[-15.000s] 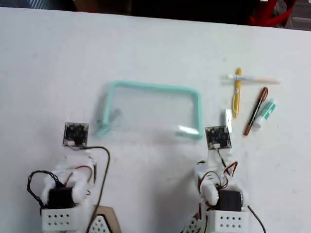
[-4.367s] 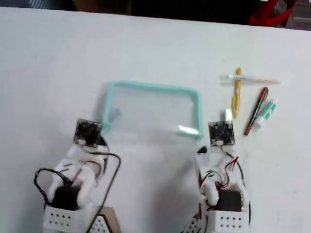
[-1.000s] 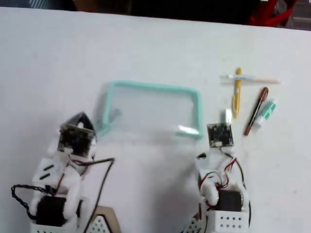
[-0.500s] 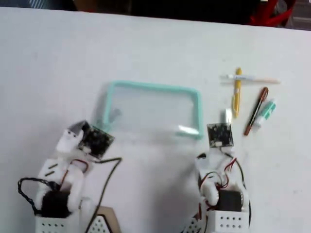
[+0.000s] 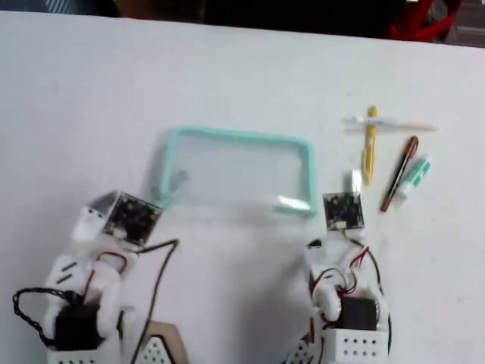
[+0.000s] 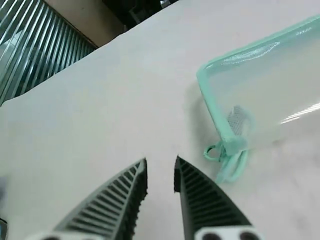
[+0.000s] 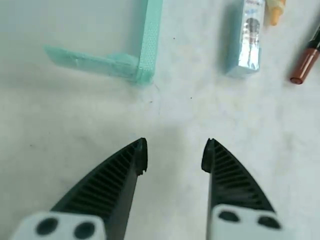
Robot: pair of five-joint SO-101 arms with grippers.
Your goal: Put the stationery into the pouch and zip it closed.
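My left gripper (image 6: 160, 174) hung empty, fingers barely parted. Just ahead lay the flat clear pouch with mint-green edging (image 6: 265, 90), long axis running crosswise toward my right gripper (image 7: 175, 151), zip-pull end (image 6: 227, 150) nearest my left. The right's fingers stood wider, empty, a small pale-blue stick (image 7: 248, 37) ahead.

High view straight down over table (image 5: 242, 68), wrist views low, close, each catching the pouch (image 5: 239, 171)
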